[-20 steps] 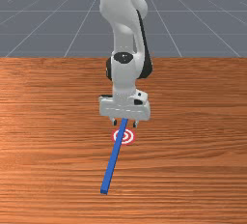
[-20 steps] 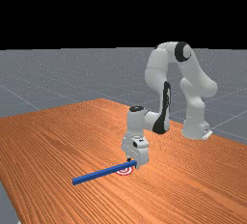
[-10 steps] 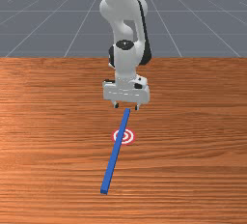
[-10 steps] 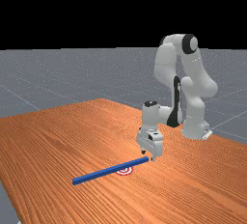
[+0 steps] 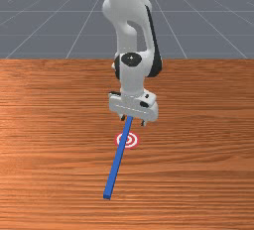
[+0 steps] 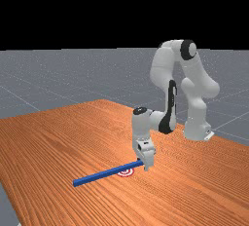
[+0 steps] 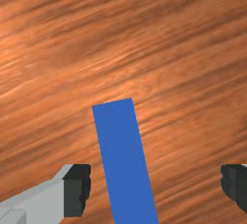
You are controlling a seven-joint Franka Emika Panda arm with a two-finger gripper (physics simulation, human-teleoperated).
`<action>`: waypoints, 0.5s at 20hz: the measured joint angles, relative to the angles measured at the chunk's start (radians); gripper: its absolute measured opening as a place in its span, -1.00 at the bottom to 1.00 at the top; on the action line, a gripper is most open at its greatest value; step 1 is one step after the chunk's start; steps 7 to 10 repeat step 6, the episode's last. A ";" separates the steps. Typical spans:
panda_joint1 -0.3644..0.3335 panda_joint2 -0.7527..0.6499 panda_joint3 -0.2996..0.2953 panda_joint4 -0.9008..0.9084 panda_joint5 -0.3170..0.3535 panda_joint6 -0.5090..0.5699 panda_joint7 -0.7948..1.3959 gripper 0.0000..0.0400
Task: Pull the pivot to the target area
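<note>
The blue bar (image 5: pixel 116 164) lies on the table (image 5: pixel 198 184) at a slant, its near end toward the front view's left and its other end at my claw (image 5: pixel 133 121). It crosses the target (image 5: pixel 133 140), hiding part of the red and white rings; more of them shows on the front view's right of the bar. The longer stretch of the bar runs out from the target, away from me.

My claw is spread wide and grips nothing. In the wrist view the bar passes between my fingers (image 7: pixel 77 190), with space to both, and sits nearer one than the other. How high my fingertips are above the wood is hard to judge. The hand is tilted in the front view, and my arm (image 6: pixel 163 66) rises and bends back toward its base at the far view's right.
</note>
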 joint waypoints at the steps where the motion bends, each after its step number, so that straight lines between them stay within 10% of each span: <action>1: 0.003 0.005 0.002 0.015 0.006 -0.019 0.009 1.00; 4: 0.044 -0.008 -0.036 -0.057 -0.016 0.179 0.049 1.00; 10: 0.060 -0.008 -0.042 -0.062 -0.019 0.193 0.064 1.00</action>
